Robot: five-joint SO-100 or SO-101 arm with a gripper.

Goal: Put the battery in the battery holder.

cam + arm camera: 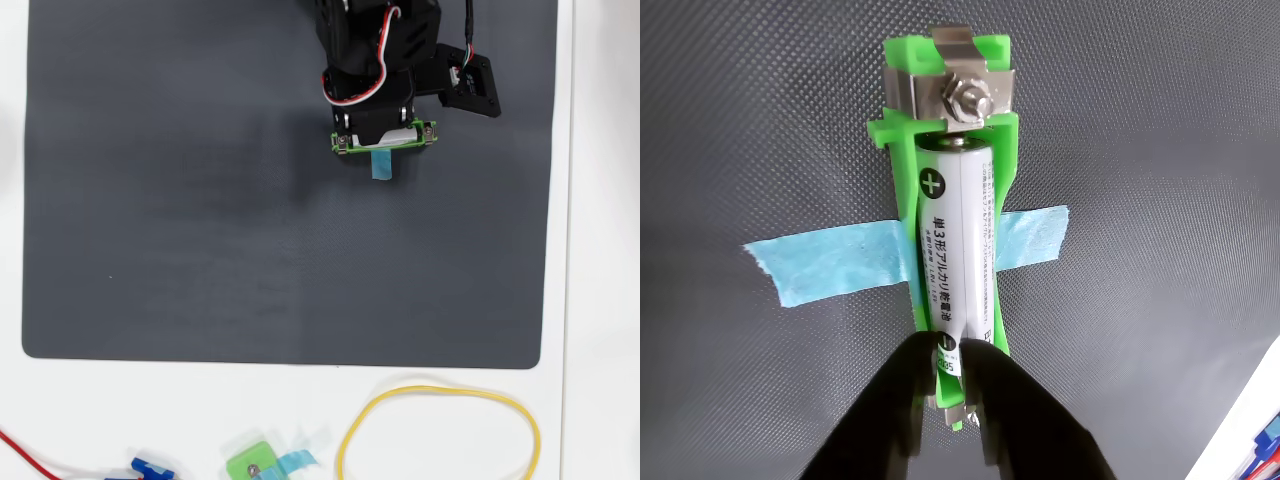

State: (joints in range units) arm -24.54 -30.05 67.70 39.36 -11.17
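Note:
The battery (960, 240), a white-silver cylinder with dark print and a plus mark at its far end, lies lengthwise inside the bright green battery holder (1002, 170) in the wrist view. Its plus end sits against the metal contact and bolt (962, 98). A light blue tape strip (830, 265) crosses the holder's middle. My gripper (945, 352) comes in from the bottom edge, its black fingers closed on nothing just over the battery's near minus end. In the overhead view the arm (375, 60) covers most of the holder (430, 133); a bit of the battery (400, 135) shows.
The holder rests on a dark grey mat (200, 200) over a white table. Off the mat at the front lie a yellow cable loop (440, 392), a small squarish green piece with blue tape (250, 463), a red wire (20, 450) and a blue part (150, 467).

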